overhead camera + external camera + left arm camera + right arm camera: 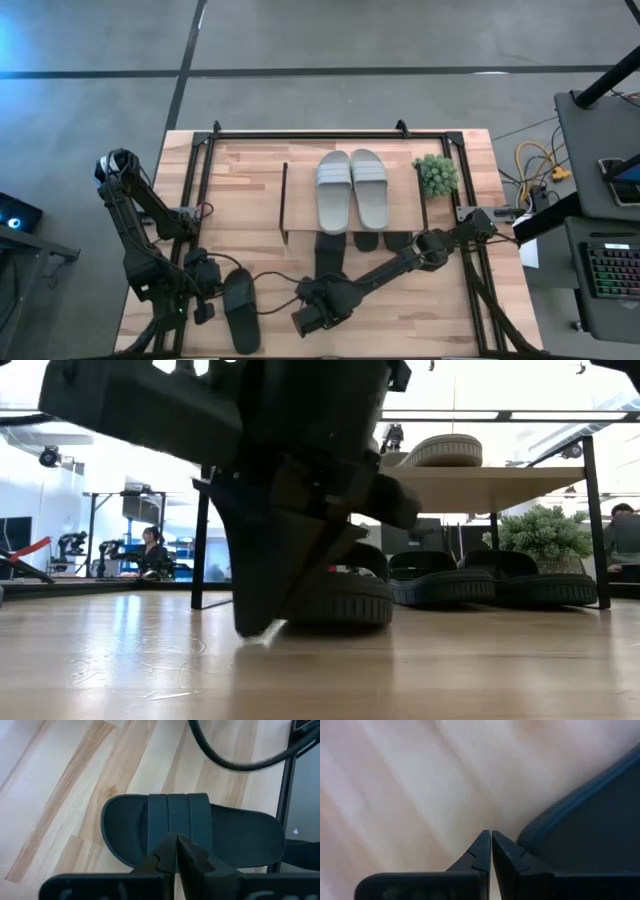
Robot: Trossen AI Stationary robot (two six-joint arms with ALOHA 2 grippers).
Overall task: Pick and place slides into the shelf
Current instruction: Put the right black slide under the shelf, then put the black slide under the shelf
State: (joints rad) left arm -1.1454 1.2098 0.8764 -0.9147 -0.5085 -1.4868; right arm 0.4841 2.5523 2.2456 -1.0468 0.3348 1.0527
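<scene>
Right tool: the dark two-finger right tool [262, 622] stands nearest the low camera, tips at the light wooden worktop [450, 310]; fingers pressed together, holding nothing, beside the edge of a black slide [590, 840].
Right tool position: front centre of the worktop, just ahead of the shelf, per the high view [312, 318].
Left tool: the dark two-finger left tool [175, 851] is fully closed and empty, poised over the ribbed strap of a loose black rubber slide [190, 837]; contact with the strap cannot be confirmed.
Loose slide: lies flat at the front left of the worktop [240, 308], well apart from the shelf.
Shelf: small low rack with a light wood top board and thin black side frames [300, 190], at the middle of the worktop.
Top tier: light grey-white pair of ribbed-strap slides [352, 188] placed side by side.
Lower tier: two black slides [490, 582] sit under the board; their heels project at the front in the high view.
Front of shelf: a further black slide [335, 595] sits just behind the right tool; it is not fully under the board.
Bystander item: small green potted plant [436, 175] beside the shelf's right end.
Progress, judged: four slides shelved, one near the entrance, one untouched.
Remaining, judged: seat the near slide, then collect the loose one.
</scene>
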